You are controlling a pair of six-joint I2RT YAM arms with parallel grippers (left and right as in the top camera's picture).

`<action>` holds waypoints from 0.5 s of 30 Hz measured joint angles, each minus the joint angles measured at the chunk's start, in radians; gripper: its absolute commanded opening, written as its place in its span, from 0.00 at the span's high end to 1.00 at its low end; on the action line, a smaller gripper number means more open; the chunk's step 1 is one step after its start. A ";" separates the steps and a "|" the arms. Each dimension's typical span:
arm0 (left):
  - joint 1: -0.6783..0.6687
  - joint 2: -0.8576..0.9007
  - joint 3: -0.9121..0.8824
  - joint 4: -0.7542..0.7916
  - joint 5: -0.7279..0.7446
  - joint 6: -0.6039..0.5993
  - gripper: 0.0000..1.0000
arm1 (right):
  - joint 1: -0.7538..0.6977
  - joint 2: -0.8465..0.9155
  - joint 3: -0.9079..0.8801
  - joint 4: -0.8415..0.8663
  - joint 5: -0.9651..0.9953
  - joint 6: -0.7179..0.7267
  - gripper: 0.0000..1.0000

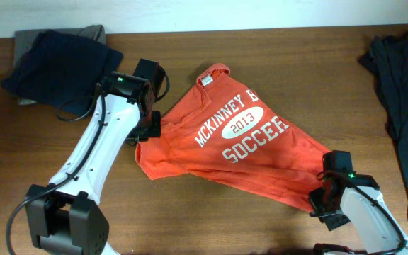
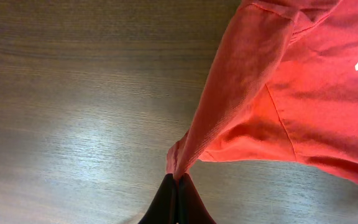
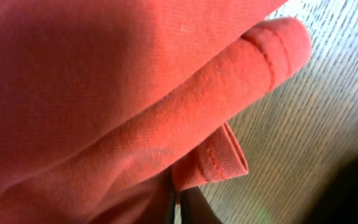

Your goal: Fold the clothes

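Overhead: the T-shirt (image 1: 239, 152) lies spread, lettering up, mid-surface (image 1: 261, 49). The left claw (image 1: 149, 127) is at its left edge, the right claw (image 1: 324, 198) at its lower right corner. A dark folded pile (image 1: 55, 60) sits upper left.
Left wrist: jaws pinched together on a bunched shirt fold.
Right wrist: jaws pinched together on a stitched hem.

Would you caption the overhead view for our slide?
Left gripper and right gripper pinch opposite ends of the orange T-shirt.

The T-shirt (image 1: 239, 142) lies spread mid-way across the table (image 1: 296, 35). A folded pile (image 1: 55, 64) sits left (at the back corner); a loose garment (image 1: 402, 106) lies right.
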State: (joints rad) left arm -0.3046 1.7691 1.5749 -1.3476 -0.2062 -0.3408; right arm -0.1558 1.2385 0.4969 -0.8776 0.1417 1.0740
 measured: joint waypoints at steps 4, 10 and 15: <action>0.000 0.000 0.000 0.000 0.000 0.000 0.99 | 0.000 0.000 0.000 -0.015 0.000 0.000 0.96; 0.000 0.000 0.000 -0.003 0.000 0.000 0.99 | 0.000 0.000 0.081 -0.174 0.011 0.000 0.96; 0.000 0.000 0.000 -0.016 0.001 0.000 0.99 | 0.000 -0.006 0.232 -0.288 0.031 0.000 0.96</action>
State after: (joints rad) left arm -0.3046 1.7691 1.5749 -1.3636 -0.2054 -0.3408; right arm -0.1558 1.2320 0.7292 -1.1660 0.1730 1.0740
